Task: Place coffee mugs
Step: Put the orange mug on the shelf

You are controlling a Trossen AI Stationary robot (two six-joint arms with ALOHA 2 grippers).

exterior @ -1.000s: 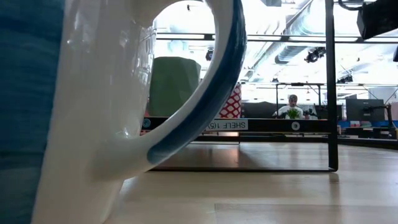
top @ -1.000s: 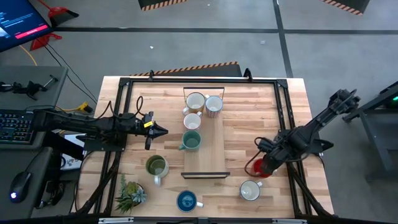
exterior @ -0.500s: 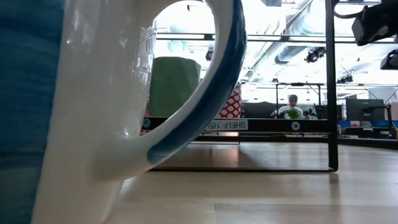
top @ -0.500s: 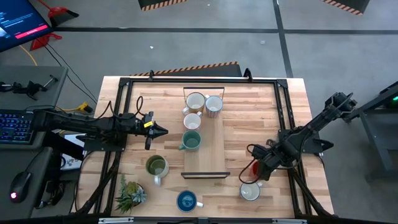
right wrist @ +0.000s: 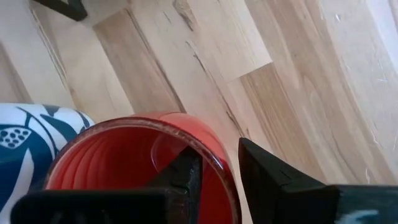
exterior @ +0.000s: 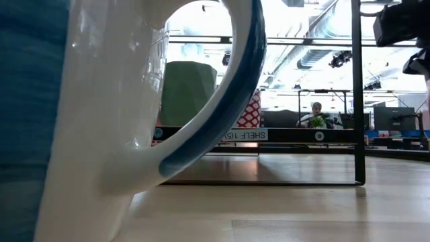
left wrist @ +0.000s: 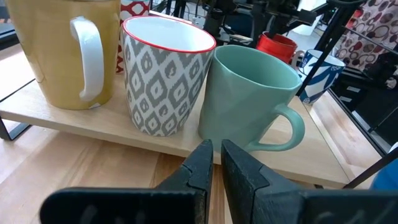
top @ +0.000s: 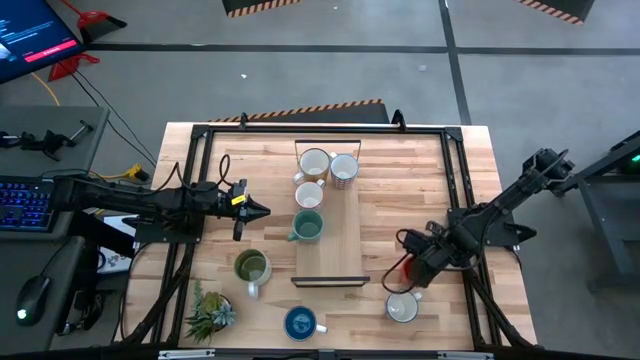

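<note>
My right gripper (top: 407,268) is part open astride the red mug's rim, right of the wooden shelf board (top: 345,235) and just beyond a white mug with blue pattern (top: 402,307). My left gripper (top: 256,210) hovers shut left of the board, pointing at the teal-green mug (left wrist: 249,99). On the board stand the teal-green mug (top: 307,227), a grey-patterned mug (left wrist: 165,74), a mustard-yellow mug (top: 314,163) and a red-patterned mug (top: 344,170). The olive-green mug (top: 251,267) and the blue mug (top: 300,322) stand on the table near the front edge. My right gripper straddles the red mug's rim (right wrist: 214,158), one finger (right wrist: 183,177) inside the mug and the other (right wrist: 267,171) outside its wall. The fingers come from above, slanting from the table's right side. The mug stays upright, mouth up; whether its base touches the table I cannot tell.
A small spiky potted plant (top: 208,312) stands at the near left corner. A black metal frame (top: 330,130) runs round the table and over the board. The blue mug's handle (exterior: 201,101) fills the low view. A person (exterior: 316,117) sits far behind the table.
My right gripper, part open at the red mug's rim, has moved a little toward the table's left. The left arm has kept still.
</note>
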